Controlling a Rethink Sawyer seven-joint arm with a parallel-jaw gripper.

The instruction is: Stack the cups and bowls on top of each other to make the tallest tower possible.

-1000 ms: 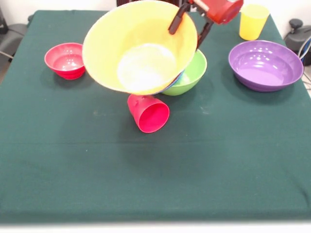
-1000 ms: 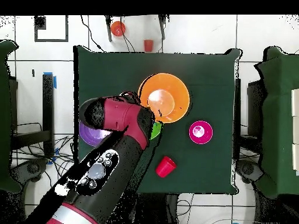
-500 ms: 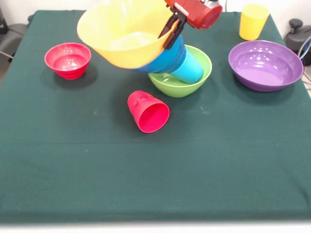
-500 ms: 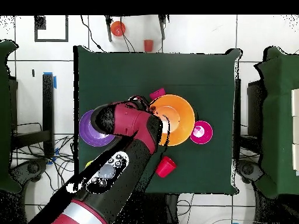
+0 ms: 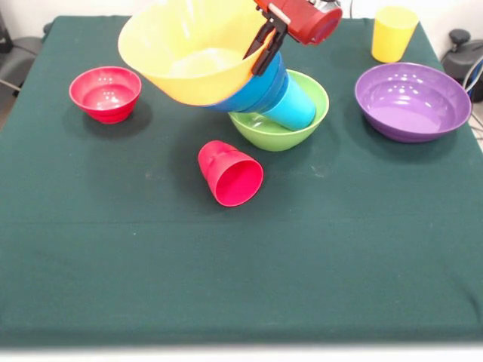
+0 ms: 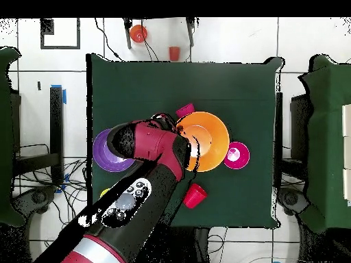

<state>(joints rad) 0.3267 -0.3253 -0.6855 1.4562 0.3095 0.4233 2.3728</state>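
Front view: gripper [image 5: 264, 47] is clamped on the rim of the orange-yellow bowl [image 5: 192, 53], which tilts, nested over a blue bowl [image 5: 253, 89] and light blue cup [image 5: 294, 108] resting in the green bowl [image 5: 281, 128]. Recommendation: level the stack, centre it, then release slowly to avoid toppling.

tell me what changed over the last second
The gripper, shut on the rim of the big yellow bowl, swung it from nearly level to clearly tilted, baring the blue bowl and light blue cup nested under it, resting in the green bowl. Everything else stayed put.
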